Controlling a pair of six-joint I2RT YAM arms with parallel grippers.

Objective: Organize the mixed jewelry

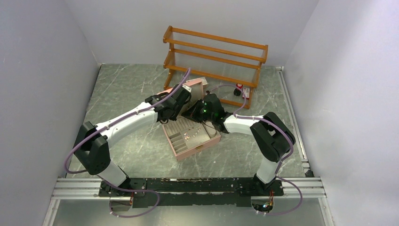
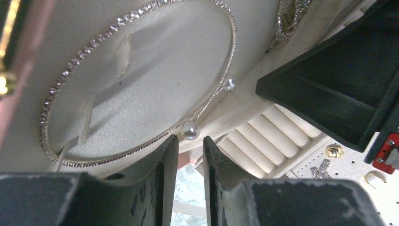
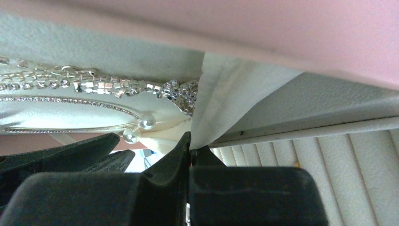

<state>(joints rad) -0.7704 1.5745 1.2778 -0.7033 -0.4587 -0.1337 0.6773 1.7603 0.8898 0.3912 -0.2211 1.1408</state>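
The pink box (image 1: 188, 149) stands open mid-table with its lid up. Against the lid's cream lining hangs the silvery chain necklace (image 2: 141, 146), looped, with two pearls (image 2: 190, 130) at its end. My left gripper (image 2: 190, 141) is open by a narrow gap just under the lower pearl, with nothing between its fingers. My right gripper (image 3: 190, 141) is shut on a cream fabric flap (image 3: 226, 103) of the lining, beside a sparkling chain (image 3: 117, 85). A gold bit (image 2: 334, 150) and a gold ring (image 2: 374, 178) lie in the tray. From above, both grippers (image 1: 181, 104) (image 1: 200, 113) crowd the lid.
Behind the box stands a wooden rack (image 1: 214, 54), with small red-and-black bottles (image 1: 240, 88) at its right foot. Cream ring rolls (image 2: 268, 141) fill part of the tray. Grey walls close in on three sides of the marbled table (image 1: 122, 94).
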